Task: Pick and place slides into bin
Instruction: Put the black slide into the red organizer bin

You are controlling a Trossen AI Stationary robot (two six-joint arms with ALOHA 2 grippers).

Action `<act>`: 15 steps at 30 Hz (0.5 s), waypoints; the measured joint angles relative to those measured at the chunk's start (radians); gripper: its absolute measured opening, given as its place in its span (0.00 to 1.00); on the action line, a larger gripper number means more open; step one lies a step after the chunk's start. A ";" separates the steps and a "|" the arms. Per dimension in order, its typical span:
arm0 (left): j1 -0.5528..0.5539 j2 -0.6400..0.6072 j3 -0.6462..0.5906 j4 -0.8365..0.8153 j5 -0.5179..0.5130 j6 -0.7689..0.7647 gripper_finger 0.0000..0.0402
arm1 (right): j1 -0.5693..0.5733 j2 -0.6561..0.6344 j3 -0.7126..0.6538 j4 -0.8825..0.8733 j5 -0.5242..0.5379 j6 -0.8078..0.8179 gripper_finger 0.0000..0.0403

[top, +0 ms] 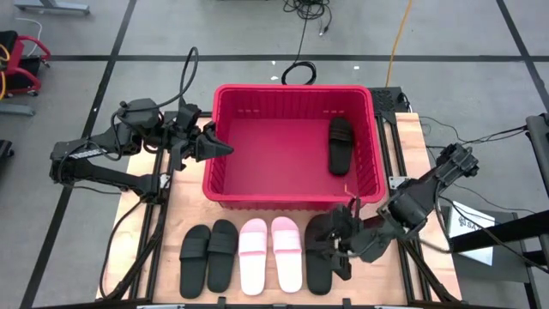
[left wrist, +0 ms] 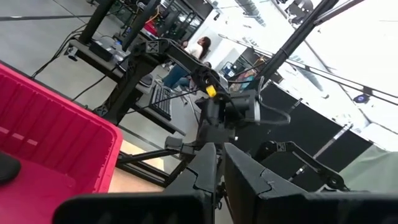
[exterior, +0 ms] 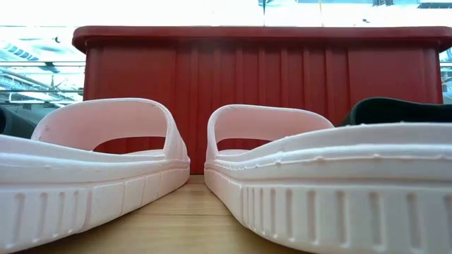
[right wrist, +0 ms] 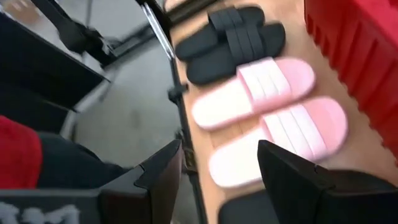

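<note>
The red bin (top: 292, 184) stands at the table's middle with one black slide (top: 340, 144) lying flat in its right part. Along the near edge lie two black slides (top: 208, 256), two pink slides (top: 270, 255) and one more black slide (top: 322, 262), all flat on their soles. My right gripper (top: 333, 242) hovers open above that last black slide (right wrist: 249, 211), and the pink slides (right wrist: 273, 112) show between its fingers. My left gripper (top: 221, 147) is shut with nothing in it and points level over the bin's left rim (left wrist: 93, 134).
The low view shows the two pink slides (exterior: 106, 162) close up, with the bin's wall (exterior: 261, 85) behind them. Cables and floor lie beyond the table's edges. A person sits far off in the room (left wrist: 199, 50).
</note>
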 joint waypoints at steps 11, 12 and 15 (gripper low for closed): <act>0.000 0.000 0.000 -0.002 0.002 0.019 0.06 | 0.015 0.098 0.077 -0.290 0.002 0.059 0.50; 0.000 0.000 0.000 -0.003 0.002 0.022 0.06 | 0.015 0.114 0.101 -0.335 0.002 0.054 0.50; 0.000 0.000 0.000 -0.009 0.002 0.026 0.06 | 0.014 0.172 0.171 -0.431 0.005 0.027 0.50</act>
